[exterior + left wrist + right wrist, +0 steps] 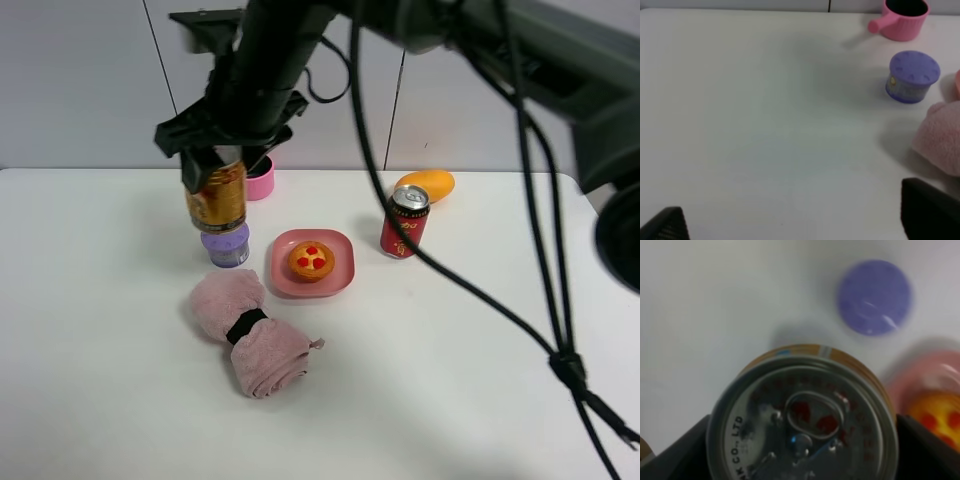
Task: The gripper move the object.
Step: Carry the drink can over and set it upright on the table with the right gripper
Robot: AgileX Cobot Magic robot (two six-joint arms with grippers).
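I found the right gripper [218,160] clamped on the golden can [216,200], which hung raised off the table [120,400] over the purple tub [228,247], at ten o'clock from the pink plate [343,272]. The left gripper's [795,222] jaws stood apart, holding nothing.

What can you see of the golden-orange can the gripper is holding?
The golden-orange can is short and metal-looking, with red-brown label marks. Its silver top has a pull tab and "CO., LTD" stamped on it, as the right wrist view shows. It stands upright, clamped near its top by the right gripper. It appears to be lifted off the white table, just beside the purple container. Nothing else touches it.
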